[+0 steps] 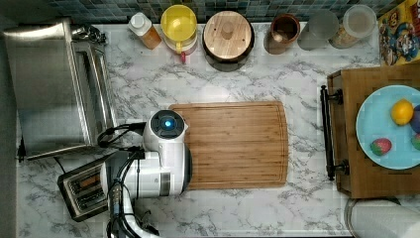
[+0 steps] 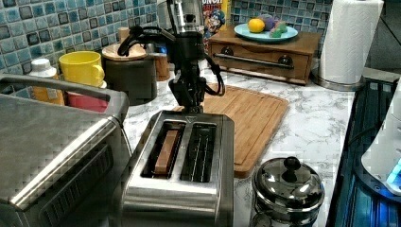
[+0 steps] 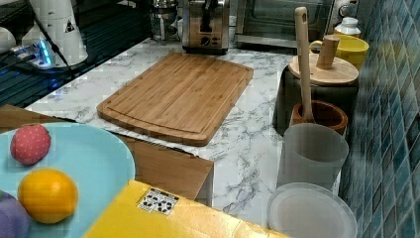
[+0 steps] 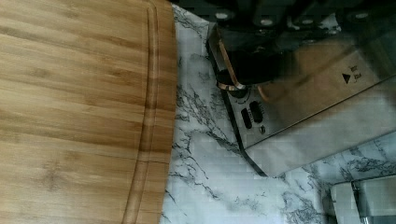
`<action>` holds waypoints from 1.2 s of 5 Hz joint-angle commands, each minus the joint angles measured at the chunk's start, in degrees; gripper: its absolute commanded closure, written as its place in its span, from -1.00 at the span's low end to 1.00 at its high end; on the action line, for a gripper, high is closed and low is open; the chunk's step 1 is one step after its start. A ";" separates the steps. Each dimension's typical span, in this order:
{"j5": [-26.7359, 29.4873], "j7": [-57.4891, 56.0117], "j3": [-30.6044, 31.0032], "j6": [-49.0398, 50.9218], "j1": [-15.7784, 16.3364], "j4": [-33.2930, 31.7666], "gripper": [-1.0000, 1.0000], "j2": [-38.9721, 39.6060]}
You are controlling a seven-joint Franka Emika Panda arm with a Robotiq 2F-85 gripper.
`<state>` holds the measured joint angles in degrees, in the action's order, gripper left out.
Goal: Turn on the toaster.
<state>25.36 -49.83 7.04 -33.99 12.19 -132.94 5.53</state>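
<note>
The toaster [image 2: 189, 161] is a small steel box with two long slots; a brown slice of toast [image 2: 166, 151] sits in the slot on the left view's left. It stands near the top view's lower left [image 1: 81, 191], beside the cutting board. My gripper [image 2: 191, 103] hangs tilted at the toaster's far end in the left view, right over the end face with the controls. The right view has the gripper [image 3: 207, 15] as a dark shape against that face. In the wrist view the toaster's [image 4: 317, 93] knob and buttons lie just below the gripper [image 4: 247, 65].
A large steel toaster oven [image 1: 49, 89] stands close beside the toaster. A wooden cutting board [image 1: 233, 144] fills the counter's middle. A lidded steel pot [image 2: 287, 187] sits by the toaster. Jars and cups line the back wall, and a wooden tray [image 1: 346, 163] holds a fruit plate.
</note>
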 commanded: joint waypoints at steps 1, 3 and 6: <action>-4.71 2.17 -1.61 -3.51 -0.28 -8.93 1.00 5.28; -4.79 2.23 -1.21 -3.54 -0.69 -8.94 1.00 5.28; -4.66 2.12 -1.83 -3.49 -0.05 -8.96 1.00 5.28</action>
<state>23.88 -49.83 6.28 -34.66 13.55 -133.17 5.10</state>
